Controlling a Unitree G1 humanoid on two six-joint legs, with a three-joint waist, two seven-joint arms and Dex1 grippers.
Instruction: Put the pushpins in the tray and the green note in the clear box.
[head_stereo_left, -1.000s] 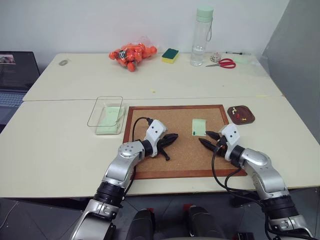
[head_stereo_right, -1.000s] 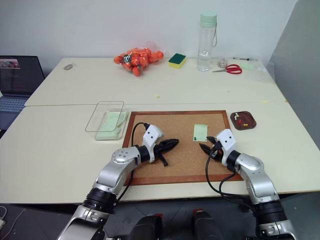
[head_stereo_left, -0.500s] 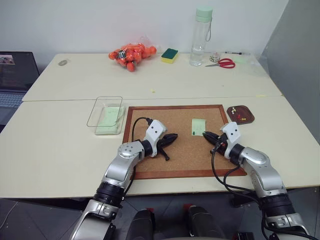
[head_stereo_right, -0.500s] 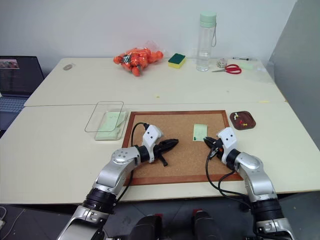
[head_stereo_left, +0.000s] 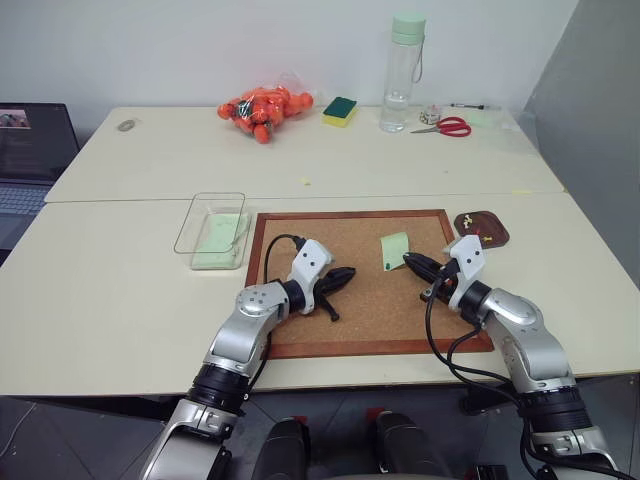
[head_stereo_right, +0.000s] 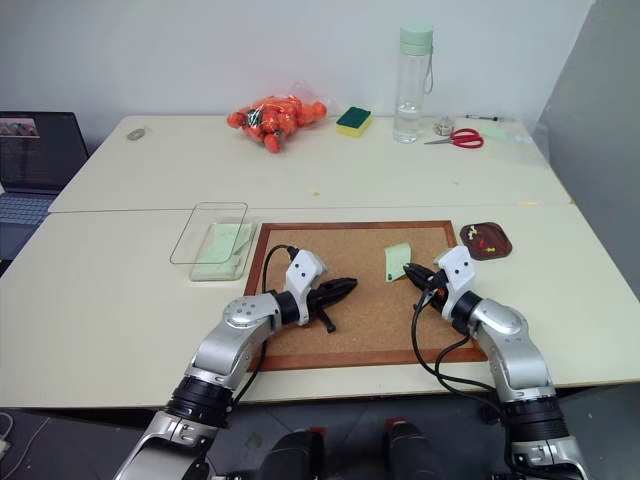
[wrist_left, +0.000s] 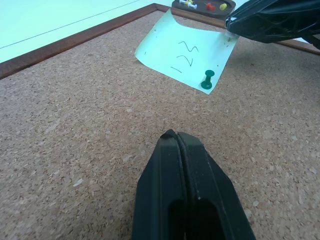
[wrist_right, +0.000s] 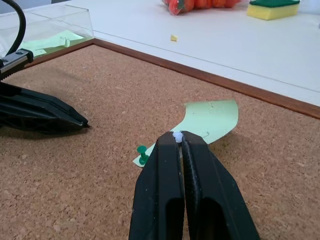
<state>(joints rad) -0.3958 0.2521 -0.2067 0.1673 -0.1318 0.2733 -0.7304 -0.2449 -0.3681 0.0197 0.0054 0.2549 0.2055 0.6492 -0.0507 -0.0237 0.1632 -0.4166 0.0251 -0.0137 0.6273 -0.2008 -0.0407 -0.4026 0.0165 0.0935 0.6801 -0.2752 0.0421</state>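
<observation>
Cork fills the board (head_stereo_left: 350, 275) under both our pincers, and on it the green note (head_stereo_left: 394, 250) lies just ahead of the right pincer (head_stereo_left: 411, 263), one corner curling up while a dark green pushpin (wrist_left: 207, 80) stands in the corner nearest us. The right pincer is pressed together with a tiny pale bead (wrist_right: 176, 135) showing at its tips — we judge that to be a pin it has clamped, though we cannot tell for sure. The left pincer (head_stereo_left: 346, 274) is shut on nothing, hovering low over bare cork well to the left of the note. Beyond the right pincer, off the board's far corner, the tray (head_stereo_left: 482, 228) already holds a few small coloured pins. The clear box (head_stereo_left: 212, 229) sits past the left pincer on the desk, with a pale green slip inside. By our reckoning the job is partway — the green pin is not yet pulled, and this note has yet to reach the box.
</observation>
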